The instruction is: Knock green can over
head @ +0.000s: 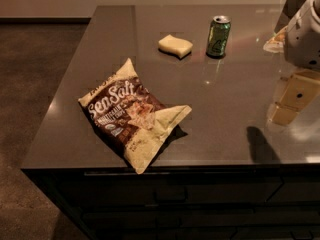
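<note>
Dark and glossy, the tabletop [225, 109] tops a cabinet of drawers, with brown floor off its left edge. The green can [218, 36] stands upright near the far edge, right of the middle, with its silver top uppermost. It has bare surface on every side, so a sideways push should have room to tip it. Just to its left, and apart from it, lies a pale yellow sponge [175, 46]. A brown and cream chip bag [134, 115] lies flat toward the near left corner, one corner reaching almost to the near edge, well clear of the can.

At the right edge the robot's white arm [305, 34] comes into view. Below it the tan end effector [292, 99] hangs well above the tabletop, nearer the near edge than the can and well apart from it. Whether it is released or clenched I cannot tell, but nothing is visibly held. Its place suggests the approach is not yet made, and the can is untouched.

As for containers, the can's top looks unopened, though that is uncertain. The bag looks puffed and closed, its contents hidden.
</note>
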